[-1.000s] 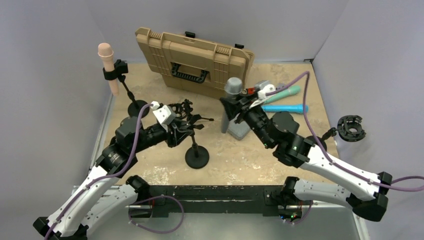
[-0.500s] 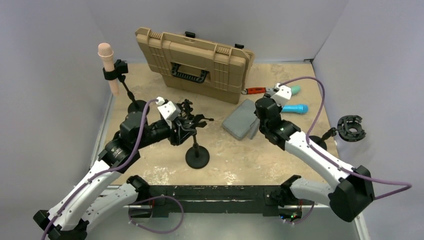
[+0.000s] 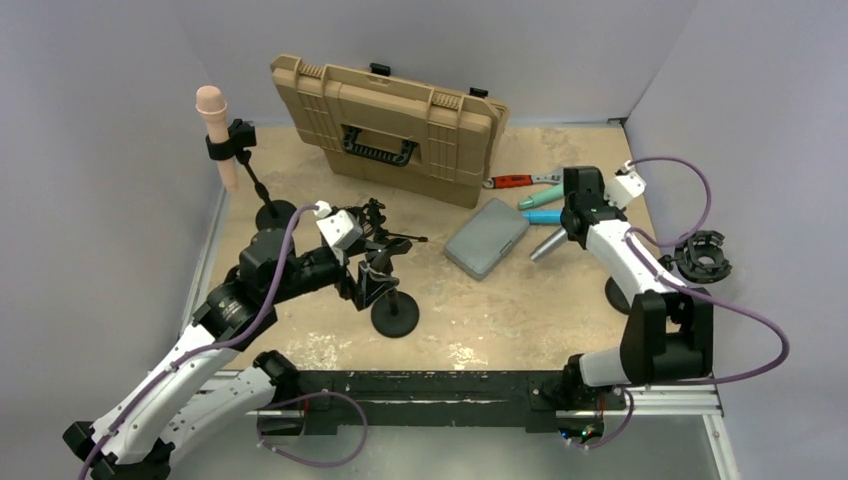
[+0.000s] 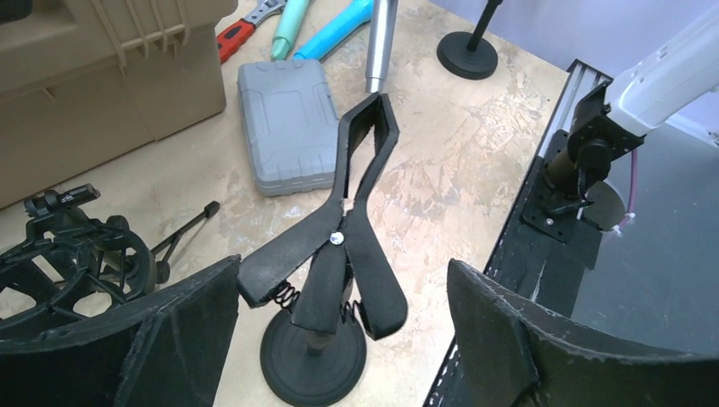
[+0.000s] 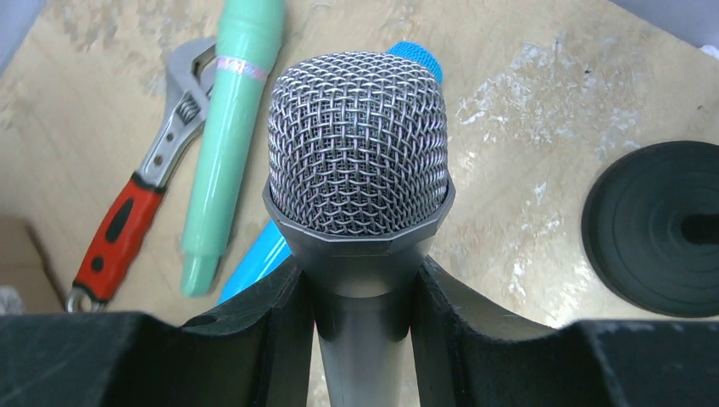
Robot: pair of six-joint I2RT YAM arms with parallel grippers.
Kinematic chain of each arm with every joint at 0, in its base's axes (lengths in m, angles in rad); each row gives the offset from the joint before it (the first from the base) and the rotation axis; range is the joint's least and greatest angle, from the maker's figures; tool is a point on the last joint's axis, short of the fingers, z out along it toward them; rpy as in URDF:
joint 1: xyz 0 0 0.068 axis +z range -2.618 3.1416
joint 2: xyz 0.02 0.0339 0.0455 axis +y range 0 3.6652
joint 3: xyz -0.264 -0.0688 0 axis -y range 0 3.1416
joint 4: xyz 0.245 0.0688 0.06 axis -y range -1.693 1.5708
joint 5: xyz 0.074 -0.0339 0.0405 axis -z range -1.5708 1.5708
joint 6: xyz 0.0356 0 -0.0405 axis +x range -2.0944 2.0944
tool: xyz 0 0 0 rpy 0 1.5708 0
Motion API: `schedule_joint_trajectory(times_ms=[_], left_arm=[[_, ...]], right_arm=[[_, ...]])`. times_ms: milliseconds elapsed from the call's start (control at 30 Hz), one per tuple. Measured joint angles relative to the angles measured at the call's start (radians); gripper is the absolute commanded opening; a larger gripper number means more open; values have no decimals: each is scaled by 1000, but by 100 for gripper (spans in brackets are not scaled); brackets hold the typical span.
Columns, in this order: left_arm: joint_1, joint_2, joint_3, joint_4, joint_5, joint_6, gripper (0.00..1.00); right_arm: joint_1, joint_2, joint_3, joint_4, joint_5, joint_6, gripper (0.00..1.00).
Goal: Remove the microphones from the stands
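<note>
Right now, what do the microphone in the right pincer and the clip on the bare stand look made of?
The microphone: head is woven wire mesh, shiny, clearly metal; the smooth grey body below looks like matte metal or plastic, can't tell which. The clip: matte black, probably plastic or rubber-coated, with a bare coiled metal spring at its hinge.

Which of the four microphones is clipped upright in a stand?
The pink microphone at the back left. The green microphone and the blue microphone lie on the table; the right fingers hold the grey microphone.
</note>
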Motion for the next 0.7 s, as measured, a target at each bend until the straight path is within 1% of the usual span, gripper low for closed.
schedule_joint_trajectory(times_ms=[133, 267, 433, 500, 667, 700], left_arm=[[-7, -23, 0, 0, 0, 1, 91], [-10, -40, 0, 0, -10, 2, 91], [-12, -68, -2, -1, -40, 13, 91], [-12, -80, -6, -2, -52, 16, 90], [-13, -95, -7, -2, -90, 18, 91], [-13, -95, -7, -3, -97, 18, 91]], right_arm=[[-92, 79, 1, 36, -64, 42, 0], [-198, 241, 27, 44, -164, 91, 0], [-256, 374, 53, 51, -241, 122, 0], [-259, 385, 74, 62, -270, 128, 7], [-263, 417, 105, 114, -350, 137, 15], [-263, 417, 104, 122, -365, 138, 30]])
